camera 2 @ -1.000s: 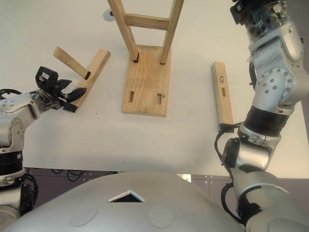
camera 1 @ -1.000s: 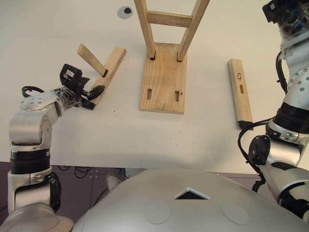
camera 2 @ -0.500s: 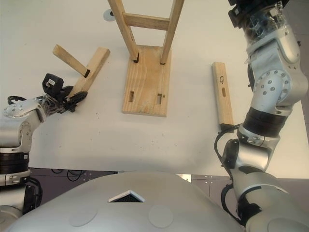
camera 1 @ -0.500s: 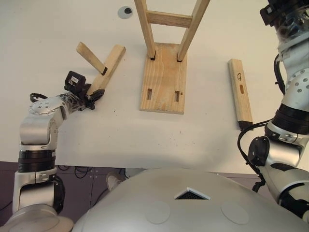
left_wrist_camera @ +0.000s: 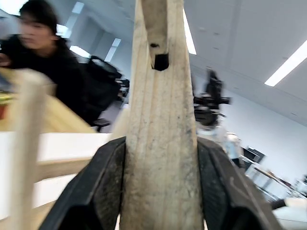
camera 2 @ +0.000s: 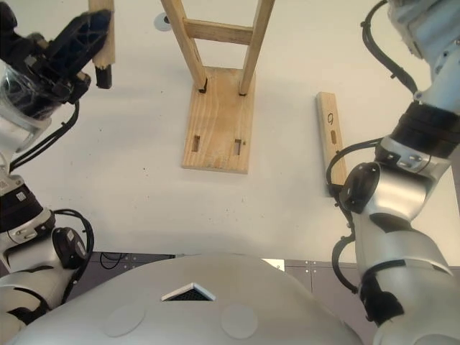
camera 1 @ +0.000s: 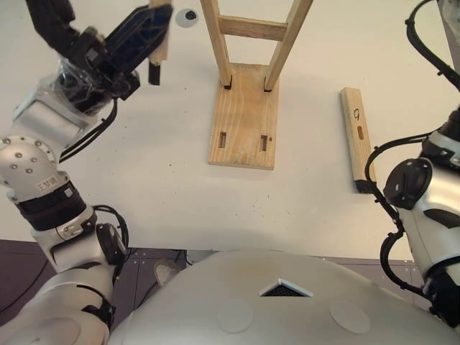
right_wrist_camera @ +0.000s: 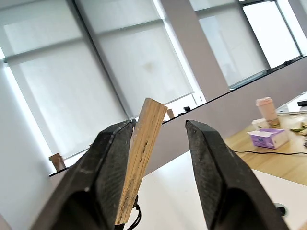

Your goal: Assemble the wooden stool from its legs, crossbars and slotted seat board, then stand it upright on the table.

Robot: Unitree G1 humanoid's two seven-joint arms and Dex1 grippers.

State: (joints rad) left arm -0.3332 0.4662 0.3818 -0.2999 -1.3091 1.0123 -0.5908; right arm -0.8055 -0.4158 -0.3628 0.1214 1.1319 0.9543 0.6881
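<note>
On seat board (camera 1: 241, 118), 2 upright legs (camera 1: 218, 43) — 1 loose leg (camera 1: 357, 136)

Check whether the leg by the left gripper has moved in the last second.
Yes. The leg lay on the table left of the seat board; now the left gripper holds it raised, level with the board's far end.

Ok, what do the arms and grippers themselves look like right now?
Both arms, left and right, have rounded silver-grey shells with black joint bands, and loose black cables loop outside them. The left gripper and right gripper each have two broad, dark fingers.
</note>
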